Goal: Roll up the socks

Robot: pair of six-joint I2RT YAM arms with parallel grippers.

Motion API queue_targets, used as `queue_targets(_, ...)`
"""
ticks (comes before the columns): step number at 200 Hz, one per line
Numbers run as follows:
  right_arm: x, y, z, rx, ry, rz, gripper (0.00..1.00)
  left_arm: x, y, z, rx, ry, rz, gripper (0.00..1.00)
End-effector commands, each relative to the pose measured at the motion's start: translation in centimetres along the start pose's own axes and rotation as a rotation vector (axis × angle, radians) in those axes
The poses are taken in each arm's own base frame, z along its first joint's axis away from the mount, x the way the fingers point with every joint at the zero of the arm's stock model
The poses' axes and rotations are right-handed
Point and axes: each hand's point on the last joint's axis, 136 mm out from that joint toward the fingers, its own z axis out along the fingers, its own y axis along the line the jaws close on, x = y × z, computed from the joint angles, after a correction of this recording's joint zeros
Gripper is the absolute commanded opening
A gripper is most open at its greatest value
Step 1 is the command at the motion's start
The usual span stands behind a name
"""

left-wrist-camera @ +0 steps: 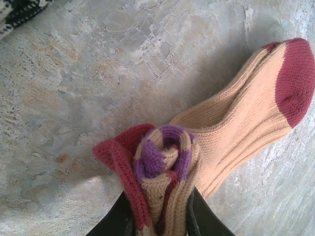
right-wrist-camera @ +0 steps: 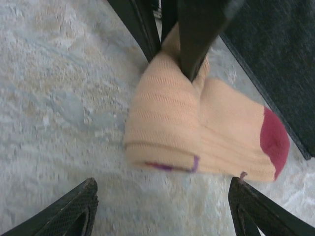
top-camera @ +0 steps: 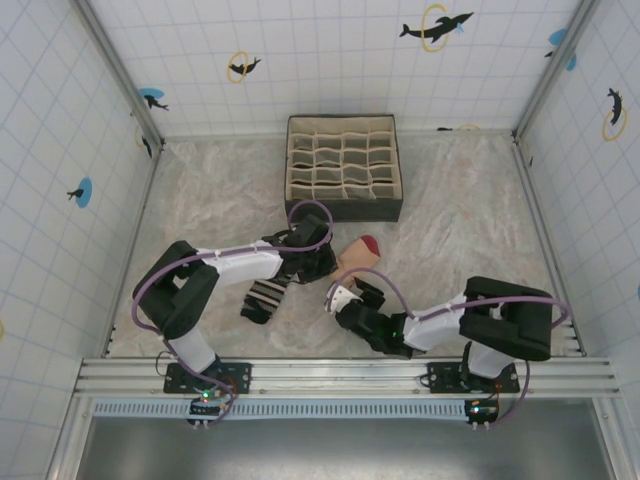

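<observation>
Table (top-camera: 450,200): marbled grey-beige top, tiled walls on three sides. Box (top-camera: 343,165), gridded, sits at the far middle, apart from both socks.

Striped sock (top-camera: 265,297): lies on the table left of centre, on the near side of the left arm (top-camera: 235,265). In the left wrist view a corner of the striped sock (left-wrist-camera: 19,12) shows at the upper left. Neither claw touches it.

Tan sock (top-camera: 358,252): on the table near the box's front, its red toe at the far end. The cuff end is wound into a roll with purple and red bands. The foot of the tan sock (left-wrist-camera: 246,108) lies flat, unrolled. From the right wrist the tan sock (right-wrist-camera: 167,123) reads as a thick fold, toe off to the right.

Left claw (top-camera: 328,262): clenched on the rolled end of the tan sock, one finger (left-wrist-camera: 110,223) on each side, fabric squeezed between.

Right claw (top-camera: 342,298): jaws spread wide, grasping nothing. It sits low on the near side of the tan sock, fingers (right-wrist-camera: 74,206) clear of the fabric.
</observation>
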Motion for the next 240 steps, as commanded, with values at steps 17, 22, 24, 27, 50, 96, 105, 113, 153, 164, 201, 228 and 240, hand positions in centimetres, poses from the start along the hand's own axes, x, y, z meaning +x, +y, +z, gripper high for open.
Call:
queue_targets(17,-1.5,0.1,1.5,0.042,-0.024,-0.011,0.66,0.8,0.8,0.4,-0.031,0.052,-0.029,0.0)
queue_targets(22,-1.2,0.1,1.8,0.038,-0.017,-0.008,0.64,0.8,0.8,0.4,-0.031,0.051,-0.029,0.0)
queue_targets(24,-1.1,0.2,1.8,0.035,-0.014,-0.007,0.64,0.8,0.8,0.4,-0.03,0.051,-0.03,0.0)
queue_targets(27,-1.0,0.1,2.0,0.034,-0.008,-0.003,0.62,0.8,0.8,0.4,-0.029,0.05,-0.03,0.0)
queue_targets(50,0.1,0.2,2.6,0.011,0.022,0.018,0.42,0.8,0.7,0.2,-0.026,0.049,-0.03,0.0)
queue_targets(96,2.2,0.7,2.8,-0.074,0.083,0.089,0.04,0.6,0.5,0.0,-0.019,0.043,-0.036,0.07)
queue_targets(105,2.8,0.8,2.8,-0.1,0.1,0.107,0.02,0.4,0.3,-0.1,-0.015,0.038,-0.037,0.14)
queue_targets(113,3.2,0.9,2.7,-0.115,0.114,0.121,0.0,0.2,0.2,-0.3,-0.01,0.031,-0.039,0.25)
queue_targets(153,5.5,1.5,2.3,-0.216,0.179,0.227,0.0,-1.1,-0.4,-1.2,0.015,-0.016,-0.038,0.61)
queue_targets(164,5.9,1.6,2.3,-0.236,0.189,0.258,0.0,-1.5,-0.8,-1.5,0.03,-0.032,-0.032,0.72)
queue_targets(201,6.6,1.9,2.2,-0.328,0.219,0.368,0.0,-2.9,-2.7,-3.1,0.117,-0.092,-0.007,0.89)
queue_targets(228,7.5,2.3,2.2,-0.398,0.265,0.445,0.0,-3.3,-3.0,-4.1,0.148,-0.136,0.001,0.91)
queue_targets(240,7.8,2.5,2.2,-0.434,0.282,0.484,0.0,-3.4,-3.0,-4.4,0.156,-0.148,0.01,0.91)
